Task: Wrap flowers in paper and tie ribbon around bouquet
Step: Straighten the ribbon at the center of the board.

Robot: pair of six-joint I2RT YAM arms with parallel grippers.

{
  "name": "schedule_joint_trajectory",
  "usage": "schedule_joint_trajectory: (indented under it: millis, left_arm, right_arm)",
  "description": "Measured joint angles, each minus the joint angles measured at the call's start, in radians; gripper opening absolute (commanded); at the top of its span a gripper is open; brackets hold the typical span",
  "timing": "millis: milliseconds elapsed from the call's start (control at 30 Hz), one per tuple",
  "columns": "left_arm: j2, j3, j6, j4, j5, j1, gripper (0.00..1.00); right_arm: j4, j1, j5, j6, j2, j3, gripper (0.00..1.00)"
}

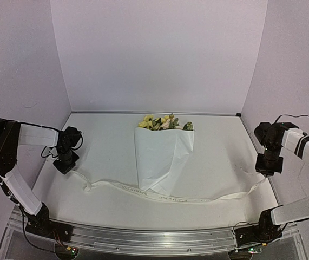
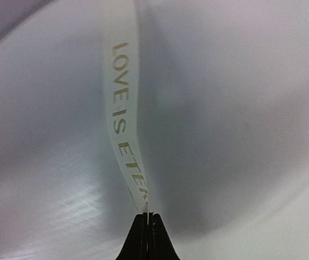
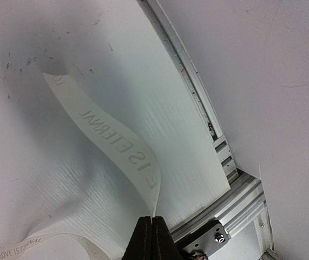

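Now the bouquet [image 1: 164, 160] lies at the middle of the bench [image 1: 105, 135], its flowers [image 1: 162, 123] toward the far wall. The ribbon [image 1: 181, 200] stretches across the bench, crossing at the cone's narrow near end. The left tool [image 2: 148, 215] is pinched fully closed on the ribbon's left end; the right tool [image 3: 152, 218] is clamped on its right end.

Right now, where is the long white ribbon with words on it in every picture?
Top view: the long narrow white ribbon with dark lettering lies across the bottom, in front of the white paper bouquet.
Left wrist: ribbon runs from top down into shut jaws.
Right wrist: ribbon curls from left into shut jaws.
Shared landmark: the ribbon's lettering.
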Motion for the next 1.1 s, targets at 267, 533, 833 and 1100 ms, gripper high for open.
schedule_joint_trajectory:
  millis: [267,533,833,1100]
  left_arm:
    - [-0.173,-0.091,0.005,-0.041,-0.155,0.134,0.0]
    - [-0.175,-0.099,0.005,-0.031,-0.193,0.166,0.0]
    - [-0.149,-0.097,0.067,-0.008,-0.188,0.199,0.76]
    - [-0.219,-0.092,0.214,0.08,-0.109,0.192,0.98]
  right_arm:
    - [-0.03,-0.134,0.08,-0.02,0.041,0.068,0.0]
    - [-0.055,-0.224,0.085,-0.024,0.127,0.139,0.0]
    - [-0.064,-0.231,0.027,-0.032,0.187,0.236,0.67]
    - [-0.086,-0.228,-0.133,-0.04,0.173,0.251,0.84]
